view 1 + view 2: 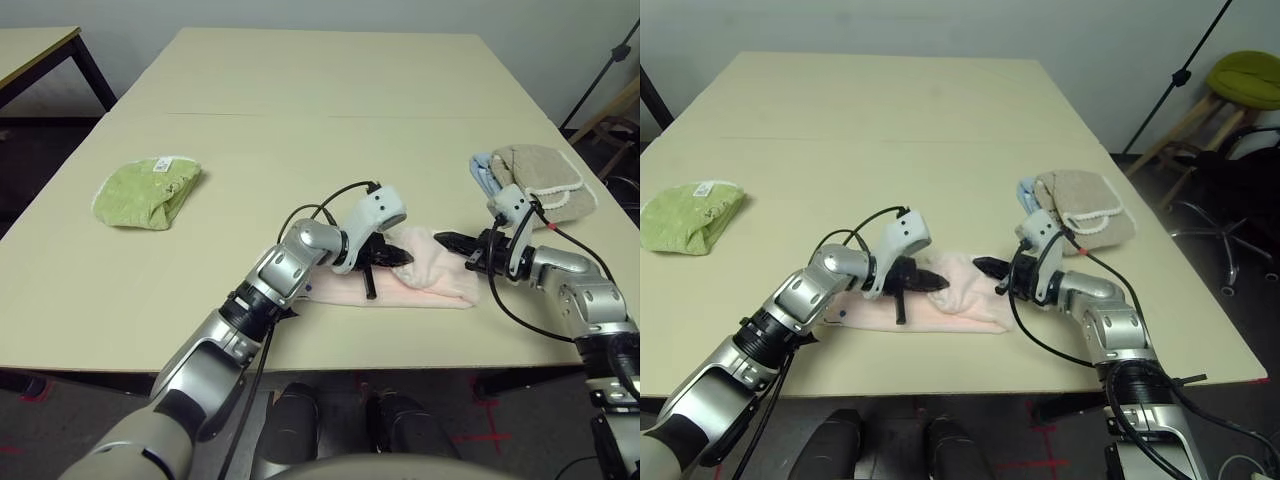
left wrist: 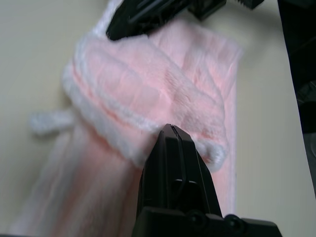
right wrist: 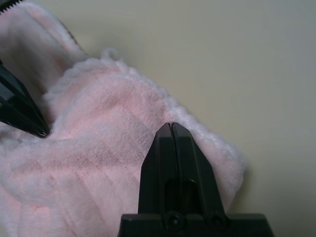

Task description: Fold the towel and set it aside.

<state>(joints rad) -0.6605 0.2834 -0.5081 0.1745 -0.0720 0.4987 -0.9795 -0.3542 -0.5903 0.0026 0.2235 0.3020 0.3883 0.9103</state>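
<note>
Left eye view: I see the pink towel (image 1: 430, 270) on the near tabletop (image 1: 300, 130), partly beneath my left claw (image 1: 408, 257), just left of my right claw (image 1: 438, 237). Left wrist view: left claw narrow, over the towel's folded edge. Right wrist view: right claw narrow, tips at towel.

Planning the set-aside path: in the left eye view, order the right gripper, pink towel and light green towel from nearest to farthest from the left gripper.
1. Pink towel: directly beneath the left gripper.
2. Right gripper: just to the right, at the towel's right end.
3. Light green towel: far off on the table's left side.
</note>
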